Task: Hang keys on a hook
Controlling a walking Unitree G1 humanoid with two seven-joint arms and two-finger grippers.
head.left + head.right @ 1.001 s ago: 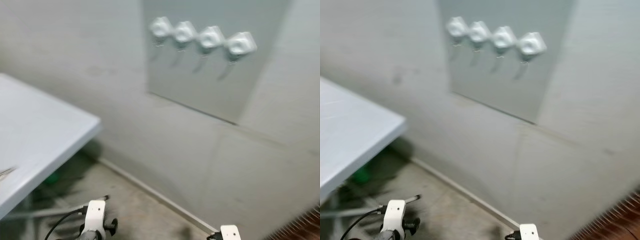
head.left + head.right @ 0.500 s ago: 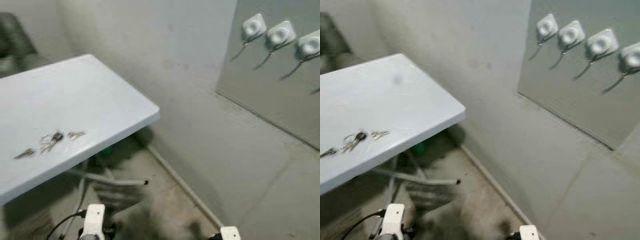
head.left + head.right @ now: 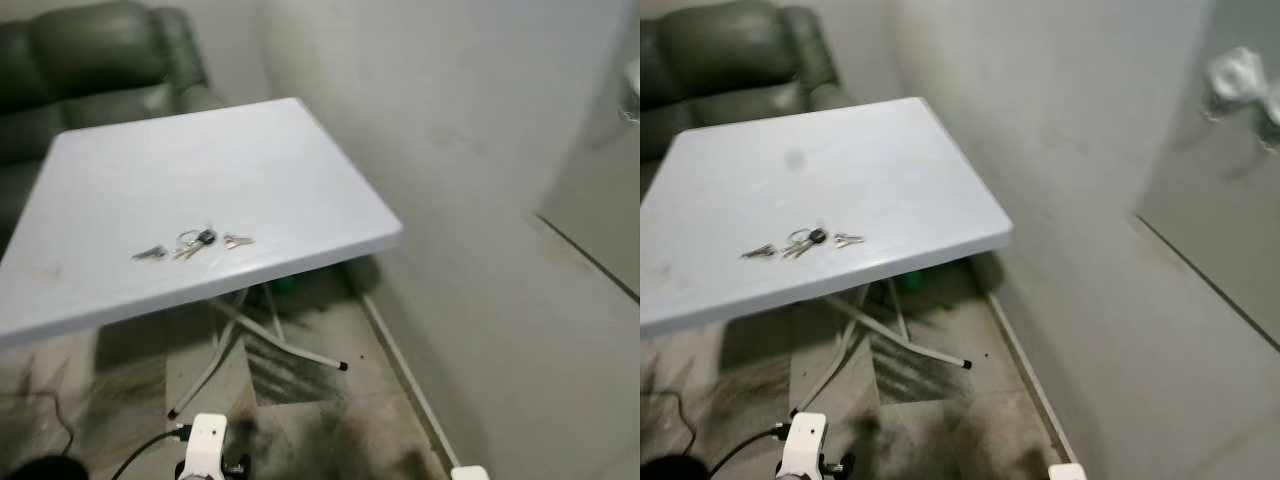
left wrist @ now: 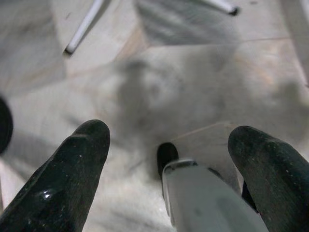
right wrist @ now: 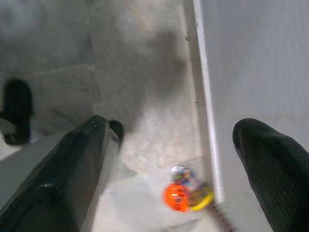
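Note:
A bunch of keys [image 3: 195, 242] lies spread on the white folding table [image 3: 300, 170], near its front edge. A white hook [image 3: 1237, 75] sticks out of the grey wall panel at the far right, blurred. Both arms hang well above the floor. My left gripper [image 4: 169, 159] is open over the stone floor, and my right gripper [image 5: 169, 145] is open too, above the wall's base. Nothing is between the fingers of either one.
A dark green sofa [image 3: 90, 70] stands behind the table. The table's white legs [image 3: 255, 345] spread over the grey stone floor. The wall [image 3: 480, 200] runs along the right. A small orange and yellow object [image 5: 186, 194] lies by the skirting.
The camera has swung to the left: the table and keys have shifted toward the middle, the sofa has come into sight, and the hooks have slid off to the right edge.

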